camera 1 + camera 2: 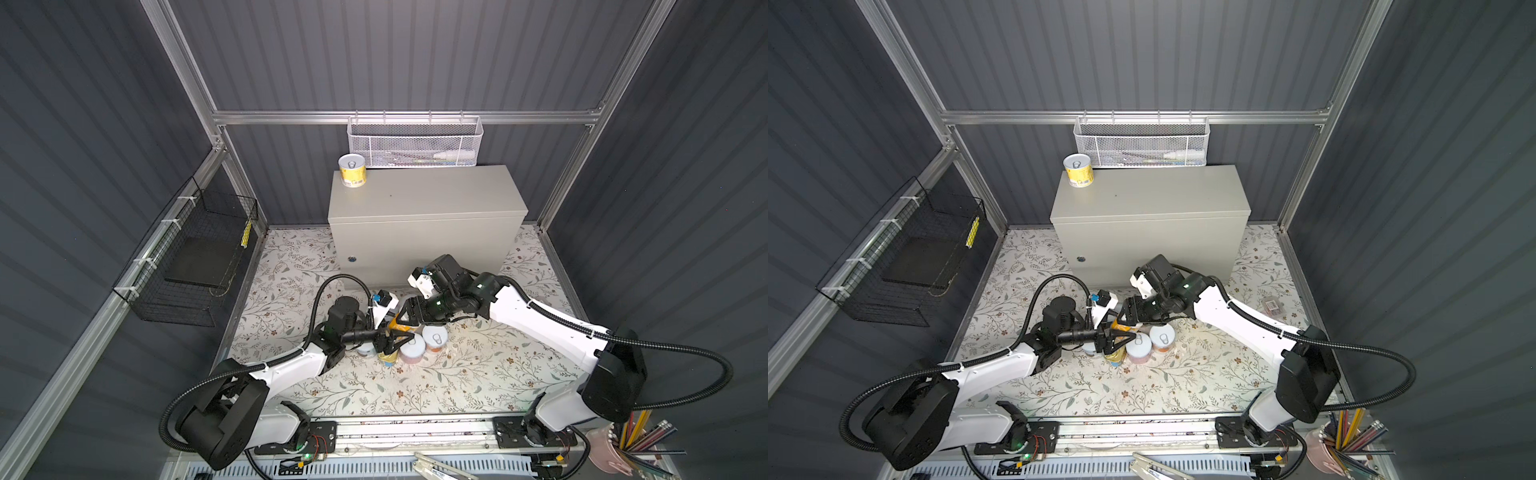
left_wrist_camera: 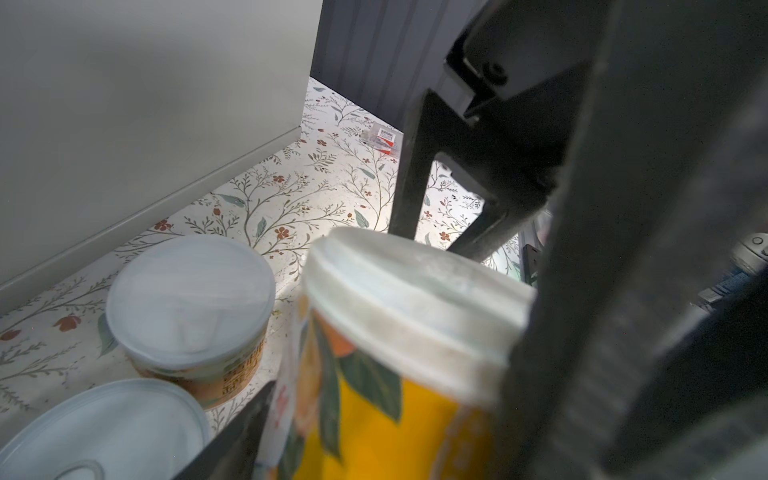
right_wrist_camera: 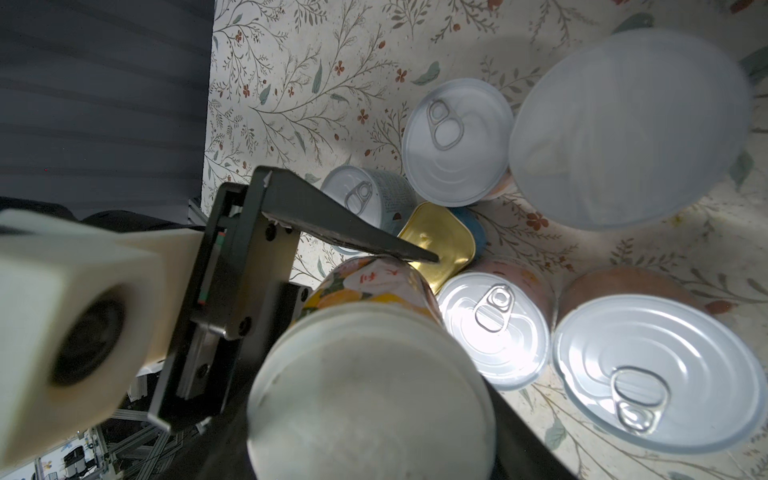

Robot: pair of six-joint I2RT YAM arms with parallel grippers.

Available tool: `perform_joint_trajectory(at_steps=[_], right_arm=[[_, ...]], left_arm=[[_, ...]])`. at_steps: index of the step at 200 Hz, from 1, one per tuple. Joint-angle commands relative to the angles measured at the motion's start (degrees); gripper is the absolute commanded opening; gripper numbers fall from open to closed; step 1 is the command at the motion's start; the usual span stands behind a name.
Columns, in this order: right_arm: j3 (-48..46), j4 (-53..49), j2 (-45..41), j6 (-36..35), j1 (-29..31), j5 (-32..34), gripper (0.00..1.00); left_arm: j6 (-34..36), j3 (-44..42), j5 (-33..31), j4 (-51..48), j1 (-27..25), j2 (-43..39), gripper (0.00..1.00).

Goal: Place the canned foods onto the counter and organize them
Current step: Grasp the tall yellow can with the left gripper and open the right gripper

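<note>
Yellow can (image 2: 407,316) is off the bench (image 1: 415,386), tilted, above six more cans (image 3: 494,328) clustered near the cabinet (image 1: 415,199) front. Right tool (image 1: 401,320) clamps it. Left tool (image 1: 405,334) straddles it, and we cannot tell whether it grips. We read this as a handover. Next, one tool lets go and the other lifts over the front edge. One can (image 1: 352,170) sits at the top's back left corner, the rest is bare. Mesh basket (image 1: 413,143) hangs by the back edge.

One can (image 1: 352,170) on the counter's (image 1: 424,203) back-left corner, mesh basket (image 1: 415,141) behind; other cans (image 1: 412,348) clustered on the table (image 1: 415,395) before it
</note>
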Motion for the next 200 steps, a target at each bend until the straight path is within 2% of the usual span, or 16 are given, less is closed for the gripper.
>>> perform_joint_trajectory(at_steps=[1,9,45,63,100,120,144,148,150,186,189,200], right_arm=[[2.28,2.63,0.33,0.11,0.31,-1.94,0.44],[2.26,2.56,0.39,0.03,0.27,-1.86,0.44],[1.87,2.26,0.61,-0.24,0.28,-1.42,0.45],[1.54,2.23,0.61,-0.23,0.27,-1.26,0.47],[0.83,2.29,0.13,-0.41,0.27,-0.15,0.61],[0.03,3.13,-0.44,-0.37,0.27,0.97,0.71],[-0.77,3.18,-0.96,-0.33,0.29,2.38,0.86],[-0.87,3.18,-1.10,-0.33,0.27,2.50,0.97],[-0.98,3.24,-1.14,-0.31,0.27,2.62,0.98],[-2.31,2.87,-2.28,0.31,0.22,4.39,0.99],[-2.40,2.81,-2.44,0.38,0.23,6.30,0.99],[-2.93,2.79,-2.84,0.65,0.26,7.04,0.99]], left_arm=[[0.47,1.49,0.19,0.61,-0.55,-0.18,0.64],[0.32,1.39,-0.03,0.70,-0.55,-0.50,0.60],[0.01,0.47,-0.90,1.91,-0.64,-1.69,0.60],[0.09,0.46,-1.04,1.82,-0.64,-1.93,0.57],[-0.54,0.44,-1.50,1.93,-0.62,-1.93,0.56],[-1.70,0.46,-2.59,1.98,-0.64,-2.21,0.51],[-1.83,0.21,-4.56,1.50,-0.64,-3.39,0.50],[-1.83,0.19,-4.86,1.36,-0.64,-3.58,0.50],[-1.83,0.13,-4.92,1.23,-0.64,-3.62,0.50],[-1.83,0.03,-6.07,0.74,-0.64,-4.25,0.49],[-1.83,0.02,-6.27,0.74,-0.64,-4.24,0.49],[-1.83,-0.15,-6.87,0.74,-0.64,-4.57,0.49]])
